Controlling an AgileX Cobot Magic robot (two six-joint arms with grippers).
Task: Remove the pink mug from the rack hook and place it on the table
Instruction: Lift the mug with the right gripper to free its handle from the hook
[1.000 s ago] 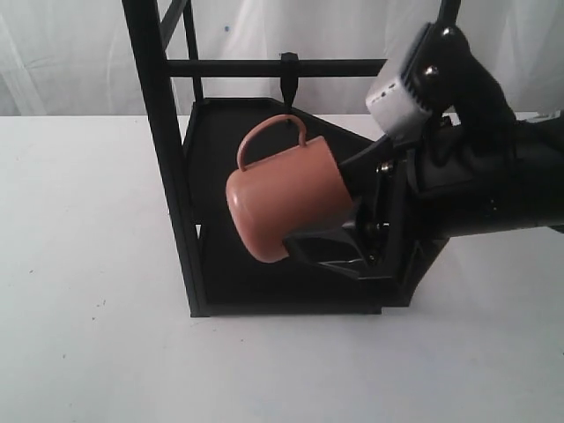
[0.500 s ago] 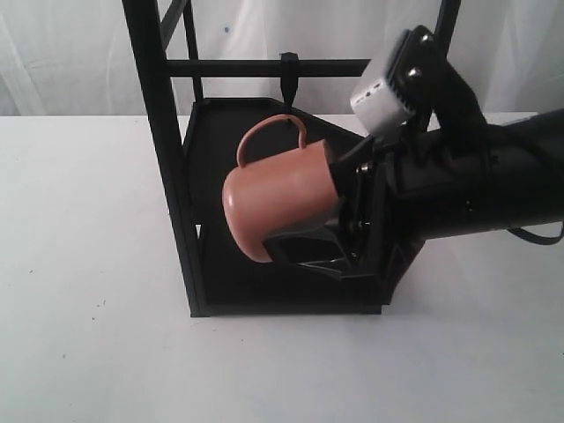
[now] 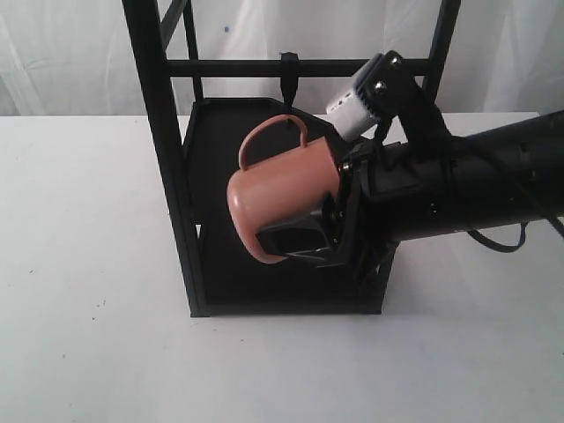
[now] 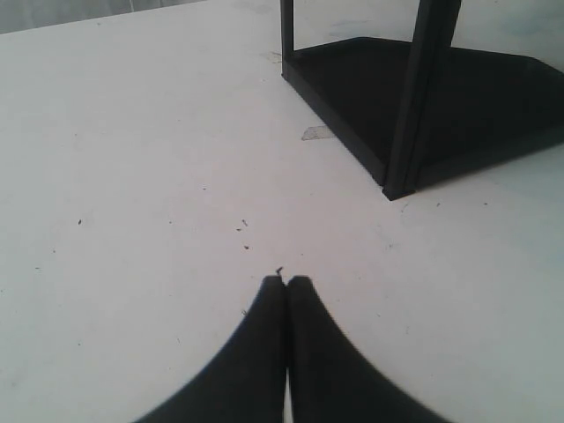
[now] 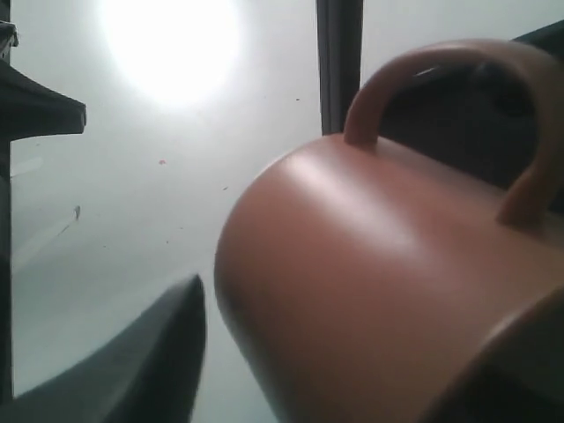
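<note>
The right tool (image 3: 304, 220) is still closing on the salmon-pink matte mug (image 3: 282, 198) across its body, one finger showing under the mug and the other hidden behind it in the exterior view. The mug is hanging in the air inside the black metal-frame rack (image 3: 159, 159), tipped over with its base pointing outward and its mouth toward the arm, above the lower shelf (image 3: 264, 291). Its thin loop handle (image 3: 273, 132) is still hanging on the short black hook (image 3: 287, 79) (the right wrist view shows a dark shape through the loop). The step in hand is judged to be the grasping, with the lift-off not yet begun. The next move is calling for the fingers to finish closing and the mug to be lifted up off the hook, turned upright, and lowered onto the white counter (image 3: 88, 335) before the fingers are let go; a snag of the handle on the hook is the risk. The left tool (image 4: 286, 286) is hovering over the counter near the rack's foot, fingers pressed together on nothing. No brand, label or writing is readable anywhere, not even on the pale grey camera block (image 3: 357, 101).
</note>
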